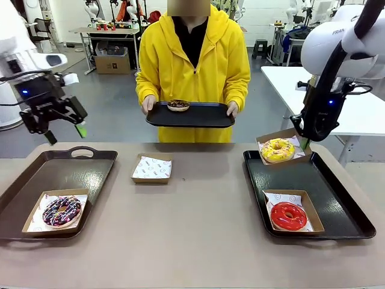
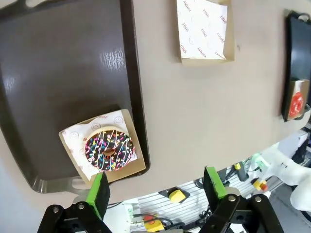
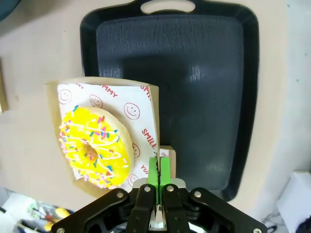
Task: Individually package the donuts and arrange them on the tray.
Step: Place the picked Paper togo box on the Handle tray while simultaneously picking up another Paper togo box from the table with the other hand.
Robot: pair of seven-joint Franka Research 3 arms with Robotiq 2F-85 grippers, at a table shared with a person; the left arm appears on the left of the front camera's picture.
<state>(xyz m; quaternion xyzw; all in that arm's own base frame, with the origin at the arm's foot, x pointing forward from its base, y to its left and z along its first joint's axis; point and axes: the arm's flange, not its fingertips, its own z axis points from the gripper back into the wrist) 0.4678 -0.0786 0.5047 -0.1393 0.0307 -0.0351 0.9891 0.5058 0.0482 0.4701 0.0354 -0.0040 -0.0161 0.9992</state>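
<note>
My right gripper (image 1: pixel 304 142) is shut on the edge of a paper-lined box (image 1: pixel 290 136) holding the yellow sprinkled donut (image 1: pixel 277 149), lifted over the far left corner of the right black tray (image 1: pixel 337 198). In the right wrist view its green pads (image 3: pixel 159 170) pinch the box rim beside the yellow donut (image 3: pixel 95 145). A red donut (image 1: pixel 288 215) sits boxed on that tray. My left gripper (image 1: pixel 65 133) hangs open above the left tray (image 1: pixel 60 168), where the drizzled dark donut (image 1: pixel 61 211) lies in its box. A person holds a black tray (image 1: pixel 204 117) with a brown donut (image 1: pixel 178 105).
An empty paper-lined box (image 1: pixel 151 167) lies on the table between the two trays. From the left wrist camera, the drizzled donut (image 2: pixel 109 149) is near the left tray's (image 2: pixel 58 58) corner, and the empty box (image 2: pixel 203 29) is farther off. The person stands at the far edge.
</note>
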